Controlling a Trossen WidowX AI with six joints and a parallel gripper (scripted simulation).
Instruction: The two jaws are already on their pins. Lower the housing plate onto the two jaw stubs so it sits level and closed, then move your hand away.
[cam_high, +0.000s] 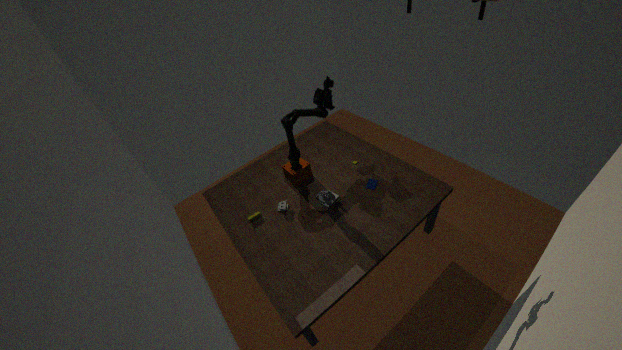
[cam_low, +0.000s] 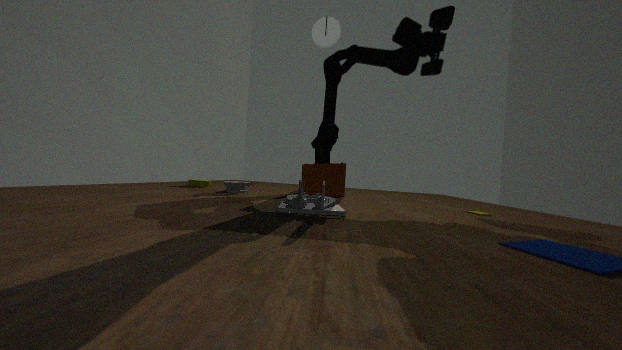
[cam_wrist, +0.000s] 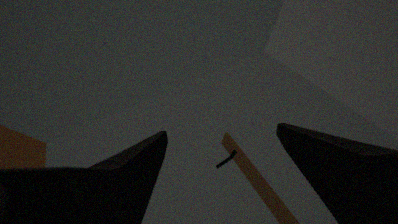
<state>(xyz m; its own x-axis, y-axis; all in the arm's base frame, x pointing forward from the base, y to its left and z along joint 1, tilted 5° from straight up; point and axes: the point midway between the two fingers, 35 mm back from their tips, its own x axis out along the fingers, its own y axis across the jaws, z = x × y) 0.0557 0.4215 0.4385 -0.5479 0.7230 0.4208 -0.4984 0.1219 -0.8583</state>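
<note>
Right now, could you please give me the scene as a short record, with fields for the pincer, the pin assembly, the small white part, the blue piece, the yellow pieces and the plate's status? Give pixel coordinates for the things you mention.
pincer: (cam_high: 331, 95) (cam_low: 436, 42) (cam_wrist: 222, 130) open, nothing held, raised high above the table
pin assembly: (cam_high: 327, 198) (cam_low: 311, 206) on the table in front of the orange base block (cam_high: 298, 173) (cam_low: 324, 179), two pins upright
small white part: (cam_high: 283, 206) (cam_low: 236, 187) apart from the assembly
blue piece: (cam_high: 372, 184) (cam_low: 567, 256) lying flat
yellow pieces: two, apart
housing plate seated: cannot tell
</note>
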